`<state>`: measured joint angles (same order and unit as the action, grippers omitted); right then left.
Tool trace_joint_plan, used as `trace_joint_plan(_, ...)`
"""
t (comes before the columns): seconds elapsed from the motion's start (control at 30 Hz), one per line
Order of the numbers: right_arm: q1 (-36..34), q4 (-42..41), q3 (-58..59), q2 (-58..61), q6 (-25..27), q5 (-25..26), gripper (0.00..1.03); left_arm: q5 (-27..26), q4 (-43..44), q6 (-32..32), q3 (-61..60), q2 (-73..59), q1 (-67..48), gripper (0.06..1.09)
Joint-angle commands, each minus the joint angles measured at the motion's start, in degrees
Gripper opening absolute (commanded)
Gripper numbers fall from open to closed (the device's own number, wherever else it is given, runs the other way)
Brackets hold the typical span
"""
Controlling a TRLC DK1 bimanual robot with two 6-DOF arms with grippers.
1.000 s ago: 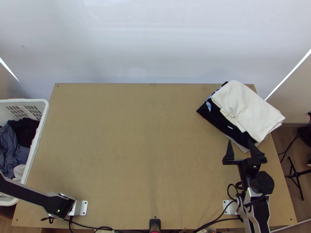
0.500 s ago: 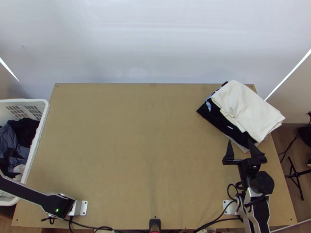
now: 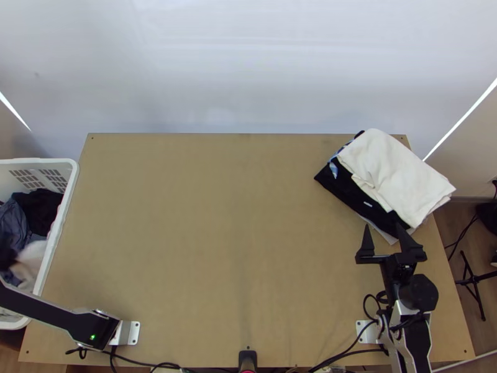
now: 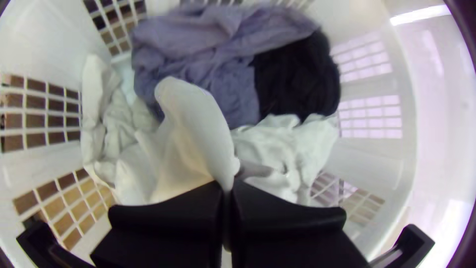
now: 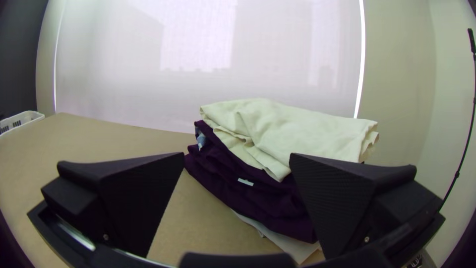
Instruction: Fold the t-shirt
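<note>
Well, white cloth (image 4: 191, 124) in left claw (image 3: 11, 256).

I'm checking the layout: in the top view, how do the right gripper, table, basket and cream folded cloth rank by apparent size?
1. Table
2. Basket, the part in frame
3. Cream folded cloth
4. Right gripper

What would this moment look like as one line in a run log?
left gripper: shut on white cloth in basket | right gripper: open near folded stack | t-shirt: not yet folded
</note>
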<state>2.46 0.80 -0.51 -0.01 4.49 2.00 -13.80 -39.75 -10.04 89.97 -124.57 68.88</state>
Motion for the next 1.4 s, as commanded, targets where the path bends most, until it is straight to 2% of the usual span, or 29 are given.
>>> trace_joint_plan(0.0, 0.0, 0.0, 0.0, 0.0, 0.0, 0.0, 0.98, -4.6, -7.6, -1.7, 13.5, 13.6, 0.3, 0.10)
trace_joint_plan(0.13, 0.0, 0.0, 0.0, 0.0, 0.0, 0.0, 0.98, -8.5, -16.5, -3.5, 28.1, 16.9, -1.4, 0.10)
trace_joint_plan(0.3, 0.0, 0.0, 0.0, 0.0, 0.0, 0.0, 0.98, -9.1, -19.1, -4.0, 37.8, 23.1, -6.2, 0.09)
trace_joint_plan(0.5, 0.0, 0.0, 0.0, 0.0, 0.0, 0.0, 0.98, -9.1, -16.7, -4.3, 39.5, 31.9, -14.6, 0.09)
trace_joint_plan(0.7, 0.0, 0.0, 0.0, 0.0, 0.0, 0.0, 0.98, -8.3, -17.6, -3.8, 33.0, 38.4, -27.3, 0.09)
trace_joint_plan(0.83, 0.0, 0.0, 0.0, 0.0, 0.0, 0.0, 0.98, -1.5, -17.6, -3.1, 24.9, 41.4, -40.8, 0.09)
trace_joint_plan(1.13, 0.0, 0.0, 0.0, 0.0, 0.0, 0.0, 0.98, 10.5, -13.4, -3.5, 3.5, 45.5, -73.8, 0.09)
trace_joint_plan(1.37, 0.0, 0.0, 0.0, 0.0, 0.0, -0.1, 0.98, 24.1, -1.5, -5.7, -11.5, 46.1, -102.3, 0.09)
